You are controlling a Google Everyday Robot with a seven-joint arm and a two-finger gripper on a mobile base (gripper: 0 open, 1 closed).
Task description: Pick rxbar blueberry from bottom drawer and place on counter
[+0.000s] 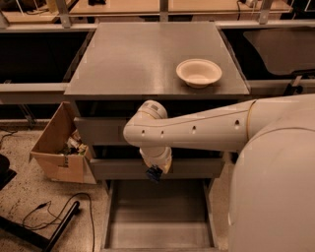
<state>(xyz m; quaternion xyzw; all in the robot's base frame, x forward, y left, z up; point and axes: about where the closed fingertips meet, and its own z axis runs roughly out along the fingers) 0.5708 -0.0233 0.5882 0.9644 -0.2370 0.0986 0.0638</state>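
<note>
- Looks like a robotics lab or workshop: a grey metal drawer cabinet [147,59] stands before tan wooden benches [123,6] at the far side.
- At left, a cardboard box [51,147] of scraps and loose cables [59,216] lie on the speckled floor.
- The robot's end effector [154,172] hangs over the open bottom drawer [157,231].

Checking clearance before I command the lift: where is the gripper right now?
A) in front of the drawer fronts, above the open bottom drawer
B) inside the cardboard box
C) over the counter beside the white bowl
A: the gripper hangs in front of the lower drawer front, over the open bottom drawer and below the counter that carries the white bowl.
</note>
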